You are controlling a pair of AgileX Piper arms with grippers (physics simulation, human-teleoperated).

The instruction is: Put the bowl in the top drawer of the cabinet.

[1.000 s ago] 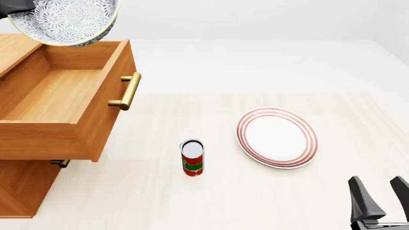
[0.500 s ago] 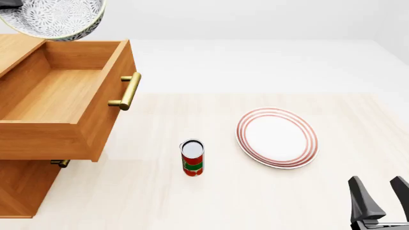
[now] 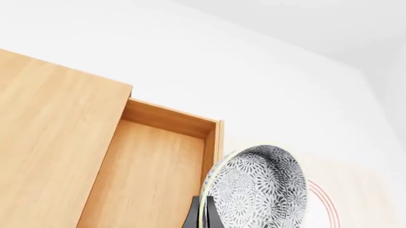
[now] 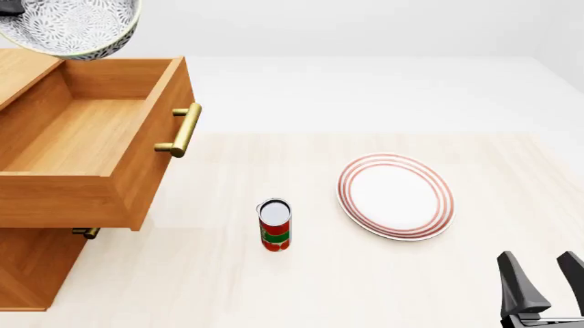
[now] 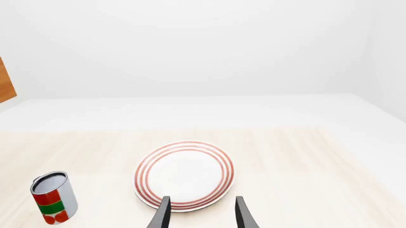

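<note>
1. Our left gripper (image 3: 204,219) has its dark fingers clamped on the rim of the bowl (image 3: 257,189), one finger on each side of the wall, seen at the edge of the left wrist view
2. We hold the bowl (image 4: 71,26) tilted in the air, above the far end of the top drawer (image 4: 87,140) and clear of it
3. The top drawer stands pulled out of the cabinet (image 4: 23,263), its brass bar handle (image 4: 185,130) facing the table (image 4: 365,287), its wooden floor bare
4. Our right gripper (image 5: 201,212) hangs with its fingers apart and nothing between them, well away from the cabinet, just short of the plate (image 5: 184,174)
5. The red-ringed plate (image 4: 396,196) lies flat on the table, well apart from the cabinet
6. The can (image 4: 275,225) stands upright between the cabinet and the plate, touching neither
</note>
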